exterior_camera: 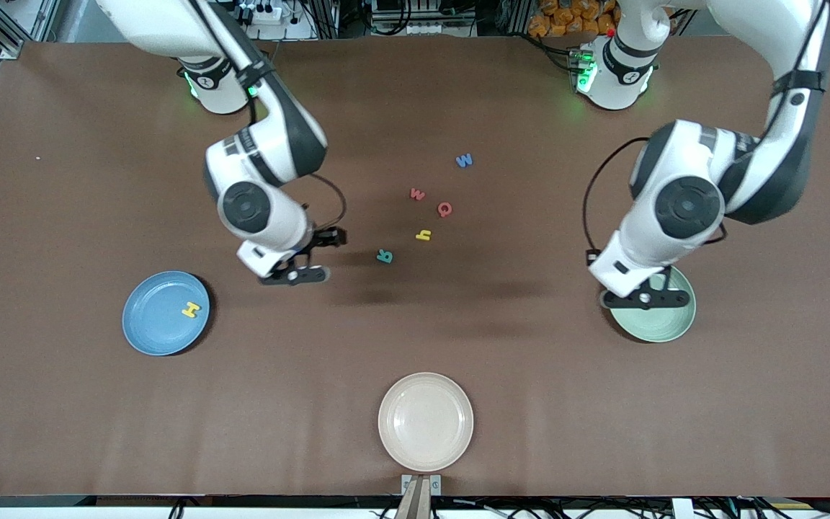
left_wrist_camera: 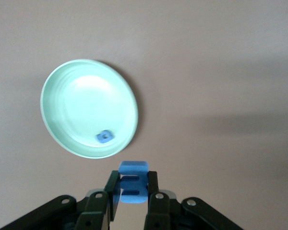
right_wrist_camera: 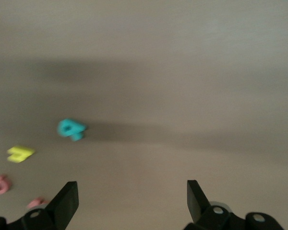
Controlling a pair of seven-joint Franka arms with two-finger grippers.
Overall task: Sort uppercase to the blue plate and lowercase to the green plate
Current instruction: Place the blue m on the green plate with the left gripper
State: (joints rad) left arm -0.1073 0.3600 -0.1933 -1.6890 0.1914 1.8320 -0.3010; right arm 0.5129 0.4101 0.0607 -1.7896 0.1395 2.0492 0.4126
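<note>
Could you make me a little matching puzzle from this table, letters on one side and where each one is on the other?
Things:
1. yellow H
2. blue m
3. blue g
4. teal R

Places:
A. on the bare table
B. in the blue plate
C. pinched in the left gripper
D. in the green plate

Pairs: 1-B, 2-C, 3-D, 4-A

We see a matt brown bench (exterior_camera: 98, 404). The green plate (left_wrist_camera: 62, 96), blue plate (exterior_camera: 148, 324) and cream plate (exterior_camera: 426, 422) look smooth with a soft sheen; the teal R (exterior_camera: 385, 256) looks like matt foam.
</note>
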